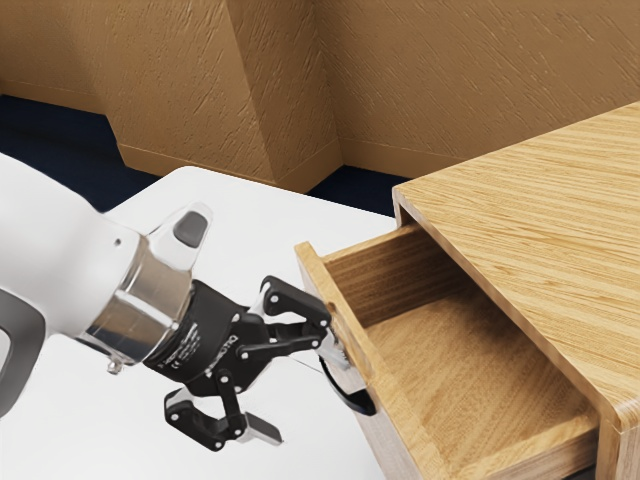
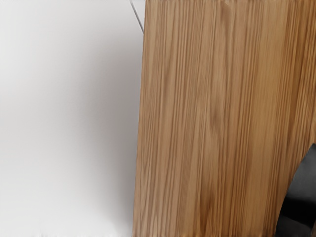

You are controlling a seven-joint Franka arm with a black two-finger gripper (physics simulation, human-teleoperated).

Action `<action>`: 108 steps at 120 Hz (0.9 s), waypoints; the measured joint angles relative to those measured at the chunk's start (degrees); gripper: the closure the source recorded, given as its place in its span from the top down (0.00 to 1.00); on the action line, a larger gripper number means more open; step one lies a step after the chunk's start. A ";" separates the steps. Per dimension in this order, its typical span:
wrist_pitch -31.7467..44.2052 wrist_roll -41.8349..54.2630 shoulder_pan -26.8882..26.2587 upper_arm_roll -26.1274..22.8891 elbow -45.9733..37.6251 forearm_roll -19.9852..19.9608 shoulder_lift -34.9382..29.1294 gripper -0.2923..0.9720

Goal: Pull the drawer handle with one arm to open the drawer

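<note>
Reaches in from 9 o'clock of the exterior view with a white arm (image 1: 60,270), ending in the black end effector (image 1: 300,385) at about 7 o'clock of centre. Holds the end effector open, fingers spread wide and gripping nothing: upper finger (image 1: 300,305) with its tip right at the top end of the black drawer handle (image 1: 350,392), lower finger (image 1: 240,428) well apart from the handle at 8 o'clock of it, over the white counter (image 1: 250,210). Cannot tell whether the upper tip touches the handle or sits just beside it. Shows the drawer (image 1: 450,370) standing well out of the wooden cabinet (image 1: 540,220), at 4 o'clock of the exterior view, its bare wooden bottom and inner sides open to sight. Carries the handle on the drawer front, at 3 o'clock from the end effector. Has brown textured walls (image 1: 420,70) behind at 12 o'clock and a dark blue floor (image 1: 60,140) at 10 o'clock. From the wrist view, looks onto a wood-grained panel (image 2: 212,118) beside the white counter (image 2: 64,118), meeting along a nearly straight edge, with a dark shape (image 2: 302,197) against the panel, too unclear to name.
</note>
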 joint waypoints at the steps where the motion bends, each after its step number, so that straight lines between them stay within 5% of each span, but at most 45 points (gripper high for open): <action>1: -0.03 0.01 0.05 -0.05 -0.02 0.00 -0.11 0.77; 108: -3.90 1.25 2.71 -1.92 -6.01 -1.36 -10.07 0.77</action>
